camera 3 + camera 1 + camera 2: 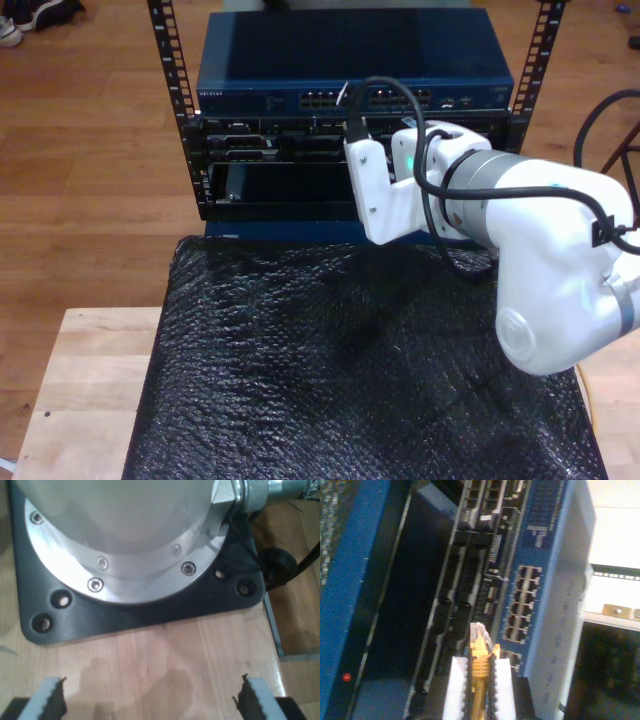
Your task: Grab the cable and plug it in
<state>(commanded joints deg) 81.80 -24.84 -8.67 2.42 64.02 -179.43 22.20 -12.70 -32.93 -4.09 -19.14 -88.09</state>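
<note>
My second gripper (480,664) is shut on the yellow-orange cable (479,672). The cable's clear plug (478,631) sticks out past the white pads (457,685). The plug points at the face of the rack gear and sits just short of it, beside a block of network ports (522,600) on the blue switch (555,540). In the exterior view the second arm (520,220) reaches in from the right to the rack front (280,150). Its wrist mount (375,195) hides the fingers there. My first gripper (152,700) is open over bare wood, with nothing between its fingers (50,700).
A black padded mat (330,350) covers the wooden table (80,370) in front of the rack. The blue switch (260,60) tops the rack, between perforated rails (165,60). An arm's round base (125,530) on a black plate (150,610) stands before the first gripper.
</note>
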